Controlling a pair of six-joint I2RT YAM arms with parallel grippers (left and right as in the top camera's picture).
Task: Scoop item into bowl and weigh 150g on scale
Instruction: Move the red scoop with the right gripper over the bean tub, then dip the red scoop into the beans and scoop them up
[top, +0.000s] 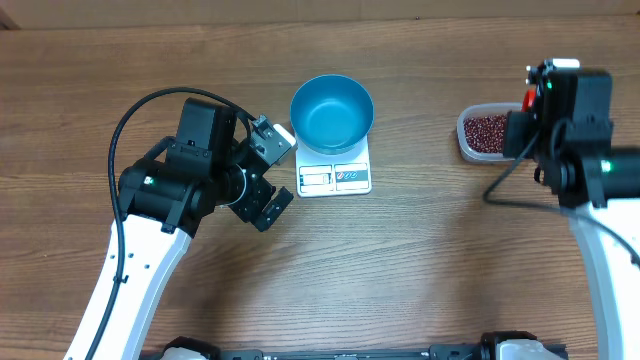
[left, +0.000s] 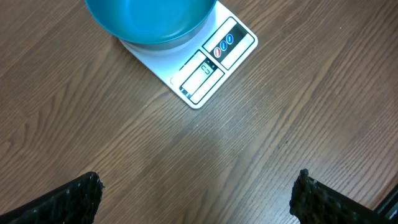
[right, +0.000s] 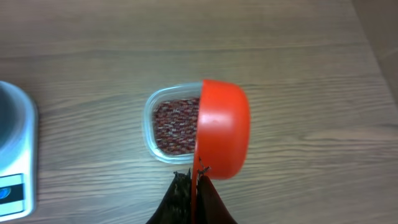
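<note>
Scale (left: 214, 59) display unreadable — left claw (left: 196, 186) apart, right claw (right: 194, 180) clamped on red scoop (right: 224, 127).

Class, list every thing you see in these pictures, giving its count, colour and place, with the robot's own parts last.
bowl: one, blue, on the scale
scale: one, white, mid-table
beans: many, red-brown, inside the tub
tub: one, clear, table's right side
scoop: one, red, above the tub
table: one, brown wood, under everything
left claw: one, black, open, left of the scale
right claw: one, black, shut on the scoop
</note>
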